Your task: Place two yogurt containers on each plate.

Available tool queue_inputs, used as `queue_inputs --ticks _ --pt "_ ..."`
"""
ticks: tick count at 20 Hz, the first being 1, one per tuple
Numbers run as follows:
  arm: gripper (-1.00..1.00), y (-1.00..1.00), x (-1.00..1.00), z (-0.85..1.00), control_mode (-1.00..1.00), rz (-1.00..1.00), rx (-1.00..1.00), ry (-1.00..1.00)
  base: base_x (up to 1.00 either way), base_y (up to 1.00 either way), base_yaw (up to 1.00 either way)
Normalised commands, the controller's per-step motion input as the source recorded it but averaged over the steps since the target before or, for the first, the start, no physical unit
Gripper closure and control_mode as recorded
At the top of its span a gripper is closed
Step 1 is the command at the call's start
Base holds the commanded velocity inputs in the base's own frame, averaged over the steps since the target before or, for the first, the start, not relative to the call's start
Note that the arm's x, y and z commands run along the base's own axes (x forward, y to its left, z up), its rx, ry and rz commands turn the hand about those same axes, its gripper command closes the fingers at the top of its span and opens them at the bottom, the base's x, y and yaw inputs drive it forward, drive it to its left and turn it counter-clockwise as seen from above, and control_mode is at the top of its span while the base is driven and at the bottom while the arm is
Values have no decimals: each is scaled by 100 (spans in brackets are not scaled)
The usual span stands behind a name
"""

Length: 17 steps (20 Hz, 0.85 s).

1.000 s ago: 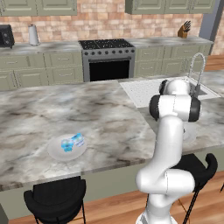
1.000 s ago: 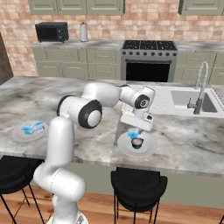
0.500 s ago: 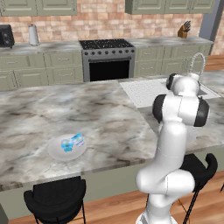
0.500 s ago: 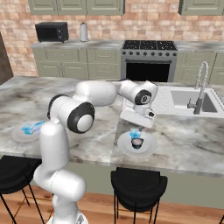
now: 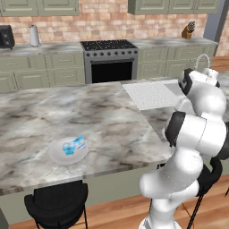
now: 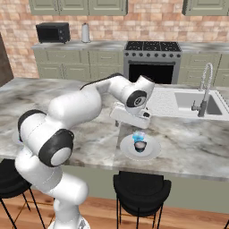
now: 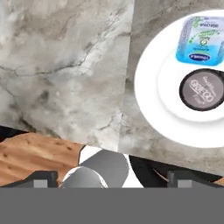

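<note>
On the marble desk (image 6: 179, 134) two plates are seen. The near plate (image 6: 154, 150) carries two yogurt containers: one upright with a dark round lid (image 7: 202, 89), on which the word "GROCO" may be read, though not surely, and a light-blue tub (image 7: 202, 40) lying beside it, touching it, with a dark blue oval logo and small illegible print. The far plate (image 5: 56, 154) holds two more blue tubs (image 5: 74, 144), labels too small to read. The hand (image 6: 130, 119) is held above the desk just beside the near plate, its fingers spread wide and empty.
</note>
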Motion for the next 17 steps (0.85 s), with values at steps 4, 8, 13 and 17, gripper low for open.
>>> queue_inputs --ticks 4,8,13,17 --pt "-100 68 -97 64 -100 -2 -16 -7 0 0 0" --pt "-100 74 -100 52 -100 -13 -22 -12 0 0 0" --pt "-100 84 -96 67 -100 -29 -5 -29 0 0 0" --pt "-100 95 -96 73 -100 -23 0 -47 0 0 0"
